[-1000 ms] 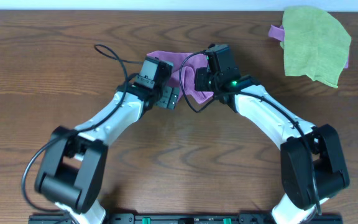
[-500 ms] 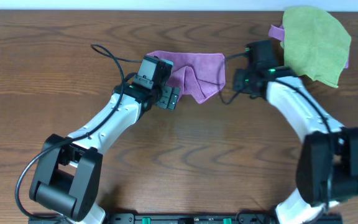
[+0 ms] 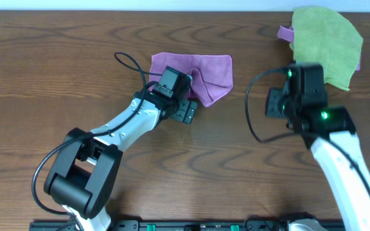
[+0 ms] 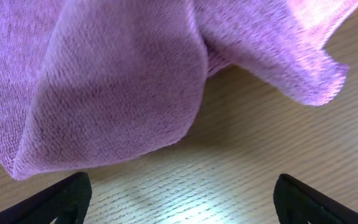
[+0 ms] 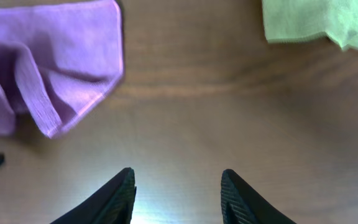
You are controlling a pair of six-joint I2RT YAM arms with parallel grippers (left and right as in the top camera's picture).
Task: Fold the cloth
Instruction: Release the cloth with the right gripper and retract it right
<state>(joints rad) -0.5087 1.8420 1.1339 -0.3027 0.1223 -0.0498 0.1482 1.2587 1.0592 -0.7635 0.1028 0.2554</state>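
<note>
The cloth (image 3: 201,69) lies on the tabletop (image 3: 56,51) toward the far side, a little left of centre. It is rumpled rather than folded: its far edge runs straight, but a ridge stands up through the middle and a loose flap trails toward the near right. I'd judge the fold barely begun, with the flattening and the doubling-over still to do.

The left pincer (image 4: 182,196) hangs at the cloth's near edge, spread wide and holding nothing. The right pincer (image 5: 178,186) is well off to the right over bare wood, its jaws part way apart and empty too.

The tabletop is dark brown wood with strong grain — light glares off it under both wrists. A lime-green cloth (image 3: 326,45) sits at the far right corner. Of the room I can see only a pale strip beyond the far edge.
</note>
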